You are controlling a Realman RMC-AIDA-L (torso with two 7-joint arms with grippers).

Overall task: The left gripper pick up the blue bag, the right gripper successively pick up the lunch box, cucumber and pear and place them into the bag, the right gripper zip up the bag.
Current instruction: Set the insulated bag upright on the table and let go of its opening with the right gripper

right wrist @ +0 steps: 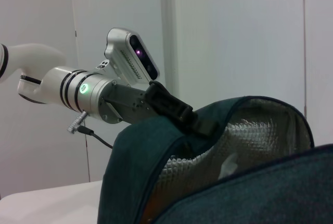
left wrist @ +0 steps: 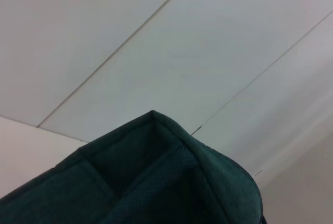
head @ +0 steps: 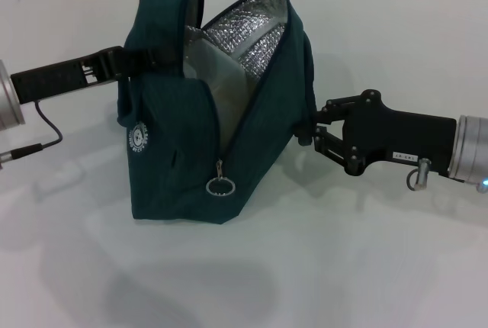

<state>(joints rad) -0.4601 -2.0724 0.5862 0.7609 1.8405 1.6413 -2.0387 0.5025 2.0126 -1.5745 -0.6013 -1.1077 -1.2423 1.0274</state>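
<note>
Blue bag point(head: 191, 152) is standing at centre frame on the white bench point(head: 343, 267), mouth gaping, silver lining showing. Left gripper point(head: 156, 57) is reaching in from the upper left, its fingers point(right wrist: 182, 114) clamping the bag's upper edge. Right gripper point(head: 309, 131) is pressing against the bag's right wall at mid-right; finger opening cannot be told.

Matt teal cloth blue bag point(head: 175, 152), crinkled shiny foil lining point(head: 248, 34), metal ring pull point(head: 220, 187)
</note>
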